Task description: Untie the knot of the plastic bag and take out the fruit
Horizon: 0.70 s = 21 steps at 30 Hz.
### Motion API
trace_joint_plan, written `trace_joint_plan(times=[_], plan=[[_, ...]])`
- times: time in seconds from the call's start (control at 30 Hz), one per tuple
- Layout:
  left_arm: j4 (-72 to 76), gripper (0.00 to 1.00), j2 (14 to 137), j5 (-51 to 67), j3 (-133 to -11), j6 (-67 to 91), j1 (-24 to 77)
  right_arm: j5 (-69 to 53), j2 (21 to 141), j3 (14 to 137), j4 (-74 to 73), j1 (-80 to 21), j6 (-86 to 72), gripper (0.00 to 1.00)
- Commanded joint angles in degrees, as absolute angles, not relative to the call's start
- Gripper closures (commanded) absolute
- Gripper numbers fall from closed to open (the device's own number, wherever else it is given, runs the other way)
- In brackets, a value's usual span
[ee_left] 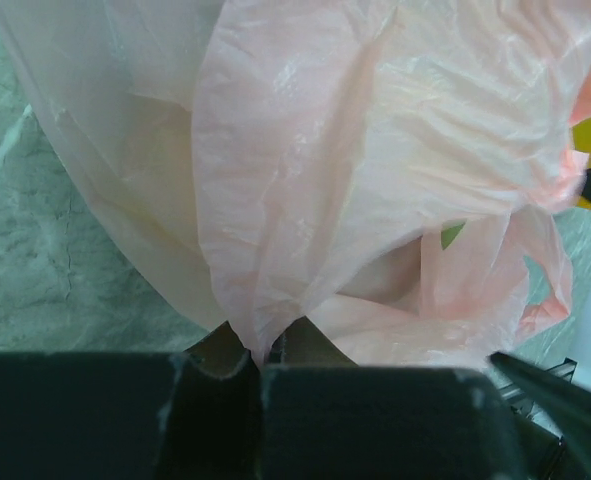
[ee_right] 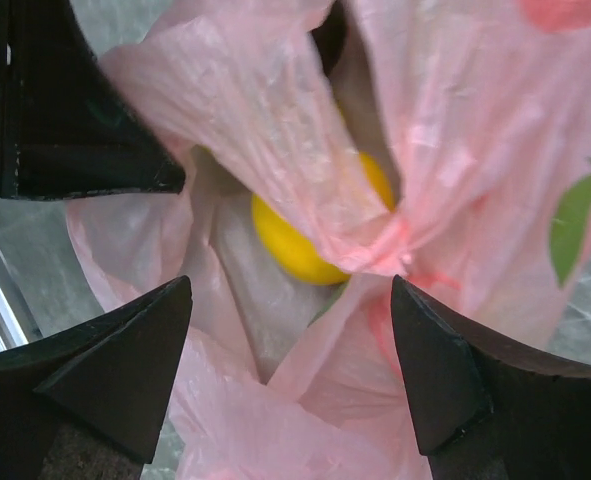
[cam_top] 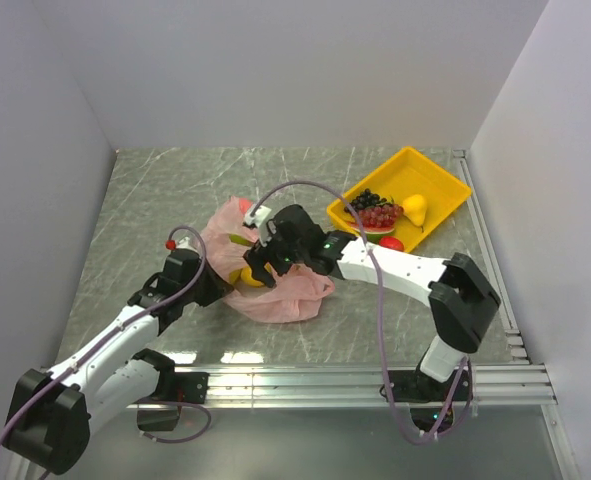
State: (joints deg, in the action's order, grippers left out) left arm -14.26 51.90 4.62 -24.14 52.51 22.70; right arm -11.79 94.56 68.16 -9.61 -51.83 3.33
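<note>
The pink plastic bag (cam_top: 280, 290) lies crumpled mid-table. My left gripper (cam_top: 218, 287) is at its left side and is shut on a fold of the bag's plastic (ee_left: 260, 345). My right gripper (cam_top: 262, 262) hovers over the bag's top, open, with fingertips (ee_right: 175, 295) on either side of the bag's mouth (ee_right: 275, 400). A round yellow fruit (ee_right: 290, 250) shows inside the bag, also in the top view (cam_top: 249, 277). A small twisted bunch of pink plastic, the knot (ee_right: 395, 248), sits just beside it. A yellow pear (cam_top: 413, 208) lies in the yellow tray (cam_top: 445, 185).
The tray at the back right also holds black and red grape bunches (cam_top: 375, 212), a watermelon slice (cam_top: 377, 231) and a small red fruit (cam_top: 392, 243). A small red part is fixed on my left arm. White walls enclose the table.
</note>
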Motion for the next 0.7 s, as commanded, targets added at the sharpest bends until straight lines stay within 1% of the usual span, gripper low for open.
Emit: trace_joint_plan(times=[0.0,0.37,0.53,0.67], plan=[[-11.87,0.98,52.91,3.78,-26.72,53.26,22.85,-12.22,96.85,73.65,-11.34,-53.52,7.29,0.13],[-12.04,0.98,54.93,4.66,-28.12,52.29,22.85,-12.66,105.02,79.36,-13.36,-53.88,9.93,0.17],[-11.78,0.97,55.37,5.01,-28.39,51.77,22.85,-12.39,107.66,80.77,-13.80,-53.88,10.55,0.17],[-11.34,0.98,56.16,5.27,-28.30,51.42,22.85,-11.17,110.56,81.04,-13.45,-53.96,10.99,0.15]])
